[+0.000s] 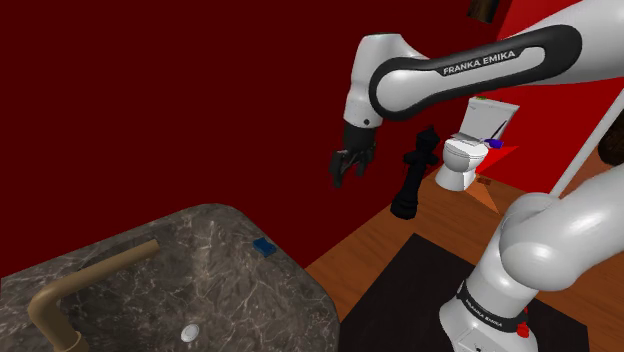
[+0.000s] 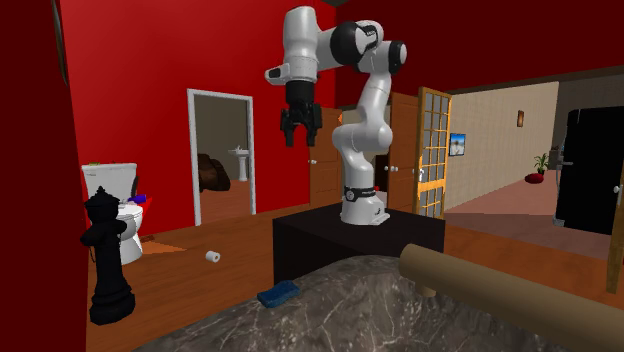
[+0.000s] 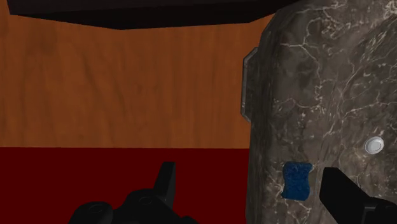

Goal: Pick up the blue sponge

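The blue sponge lies flat on the dark stone sink top, close to its edge. A small white round drain sits farther in, in the sink. The gripper hangs high in the air, well apart from the sponge. Its fingers stand wide apart and hold nothing. A big black chess piece stands on the wood floor.

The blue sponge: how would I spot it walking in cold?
Find the dark marbled sink top with the tan faucet. Near the edge beside the wooden floor lies the blue sponge, a small flat rectangle. It is the only blue thing on the stone; the round drain is pale.
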Tool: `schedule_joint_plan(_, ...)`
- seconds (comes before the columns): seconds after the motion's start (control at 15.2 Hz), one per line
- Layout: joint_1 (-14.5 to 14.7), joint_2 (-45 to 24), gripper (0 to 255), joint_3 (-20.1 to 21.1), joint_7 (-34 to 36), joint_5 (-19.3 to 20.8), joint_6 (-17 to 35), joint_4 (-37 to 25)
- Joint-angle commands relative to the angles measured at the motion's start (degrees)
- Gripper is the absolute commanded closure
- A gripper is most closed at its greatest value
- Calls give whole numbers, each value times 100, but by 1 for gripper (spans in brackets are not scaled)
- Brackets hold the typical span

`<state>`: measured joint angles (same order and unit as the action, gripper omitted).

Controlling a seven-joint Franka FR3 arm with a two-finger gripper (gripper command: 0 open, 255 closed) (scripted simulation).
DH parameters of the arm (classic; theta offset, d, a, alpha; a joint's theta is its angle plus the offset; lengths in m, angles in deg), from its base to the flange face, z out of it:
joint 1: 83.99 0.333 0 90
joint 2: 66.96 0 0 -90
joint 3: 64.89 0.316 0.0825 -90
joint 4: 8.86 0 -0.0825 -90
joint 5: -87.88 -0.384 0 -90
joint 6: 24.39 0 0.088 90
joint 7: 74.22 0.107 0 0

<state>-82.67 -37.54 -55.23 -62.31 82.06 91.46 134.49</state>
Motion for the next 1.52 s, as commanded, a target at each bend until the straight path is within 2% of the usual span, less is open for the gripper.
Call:
schedule_joint_plan(0.0, 18, -404, 0, 114, 81, -2, 395, -47)
schedule_joint_plan(0.4, 34, -1686, 0, 439, 394, 166, 1456, -330)
schedule_joint_plan(0.79, 70, -3068, 0, 656, 879, 661, 2291, -901)
schedule_joint_plan(1.06, 196, -4004, 0, 661, 1265, 1128, 2681, -1436)
schedule_joint_plan(1.45, 568, -5373, 0, 469, 1737, 1737, 3015, -2463)
